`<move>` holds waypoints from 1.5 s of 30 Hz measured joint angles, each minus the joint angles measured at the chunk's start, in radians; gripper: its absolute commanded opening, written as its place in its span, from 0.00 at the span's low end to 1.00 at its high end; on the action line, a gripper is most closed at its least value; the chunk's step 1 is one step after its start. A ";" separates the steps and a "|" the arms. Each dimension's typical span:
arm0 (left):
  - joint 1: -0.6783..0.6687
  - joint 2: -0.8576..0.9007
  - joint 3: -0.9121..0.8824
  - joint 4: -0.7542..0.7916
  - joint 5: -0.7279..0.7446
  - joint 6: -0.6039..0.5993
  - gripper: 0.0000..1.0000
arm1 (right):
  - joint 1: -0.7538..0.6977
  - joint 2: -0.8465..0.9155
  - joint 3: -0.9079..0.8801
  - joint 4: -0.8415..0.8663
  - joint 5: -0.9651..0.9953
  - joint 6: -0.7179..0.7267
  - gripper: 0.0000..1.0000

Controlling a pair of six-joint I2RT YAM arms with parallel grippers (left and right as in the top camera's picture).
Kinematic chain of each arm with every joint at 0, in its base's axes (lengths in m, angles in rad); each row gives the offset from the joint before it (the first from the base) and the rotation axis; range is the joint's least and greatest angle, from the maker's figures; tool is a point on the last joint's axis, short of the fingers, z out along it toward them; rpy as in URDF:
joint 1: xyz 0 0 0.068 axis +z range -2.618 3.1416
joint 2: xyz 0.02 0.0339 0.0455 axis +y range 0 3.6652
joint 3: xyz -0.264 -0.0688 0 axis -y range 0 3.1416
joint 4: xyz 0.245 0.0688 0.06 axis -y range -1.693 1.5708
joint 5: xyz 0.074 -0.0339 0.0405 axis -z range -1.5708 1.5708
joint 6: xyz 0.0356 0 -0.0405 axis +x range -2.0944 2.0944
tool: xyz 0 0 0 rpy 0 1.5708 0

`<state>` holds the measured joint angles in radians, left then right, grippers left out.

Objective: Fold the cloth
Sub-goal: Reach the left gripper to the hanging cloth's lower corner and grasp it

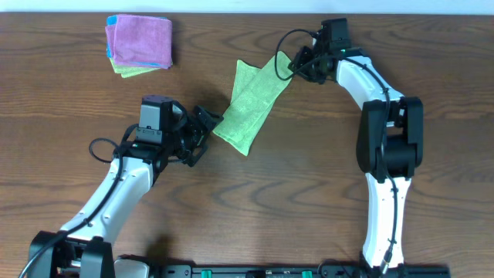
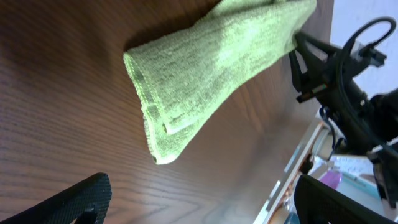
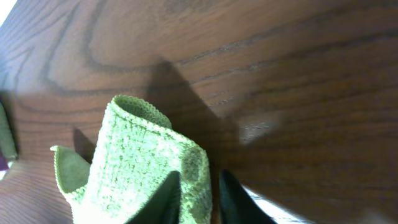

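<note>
The green cloth (image 1: pixel 251 104) lies on the wooden table as a long folded strip, running from lower left to upper right. My right gripper (image 1: pixel 296 64) is closing on its upper right corner, which is lifted and bunched; in the right wrist view the cloth (image 3: pixel 137 168) sits between the fingers (image 3: pixel 198 200). My left gripper (image 1: pixel 207 133) is open and empty just left of the strip's lower end. In the left wrist view the cloth (image 2: pixel 211 68) lies ahead of the wide-open jaws (image 2: pixel 205 205), not touching them.
A stack of folded cloths (image 1: pixel 139 42), pink on top with blue and green beneath, sits at the back left. The dark wooden table (image 1: pixel 309 177) extends on all sides. The right gripper shows in the left wrist view (image 2: pixel 317 62) at the strip's far end.
</note>
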<state>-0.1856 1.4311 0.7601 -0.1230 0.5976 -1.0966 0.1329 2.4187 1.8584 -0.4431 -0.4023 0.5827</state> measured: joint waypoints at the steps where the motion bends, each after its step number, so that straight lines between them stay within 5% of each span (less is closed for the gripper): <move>1: -0.004 0.002 0.000 0.002 -0.007 -0.003 0.95 | 0.002 0.003 0.000 0.002 0.000 0.000 0.03; 21: -0.137 0.263 0.003 0.363 -0.060 -0.103 0.95 | 0.004 0.017 0.001 -0.012 -0.022 -0.036 0.01; 40: -0.190 0.297 0.004 0.415 -0.094 -0.101 1.00 | 0.004 0.017 0.001 -0.013 -0.025 -0.042 0.01; 43: -0.211 0.297 0.004 0.415 -0.112 -0.103 0.70 | 0.004 0.017 0.001 -0.013 -0.025 -0.042 0.01; 45: -0.211 0.297 0.004 0.417 -0.122 -0.097 0.64 | 0.004 0.017 0.001 -0.014 -0.025 -0.043 0.01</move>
<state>-0.3965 1.7283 0.7639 0.2935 0.4751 -1.1931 0.1371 2.4359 1.8591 -0.4572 -0.4274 0.5400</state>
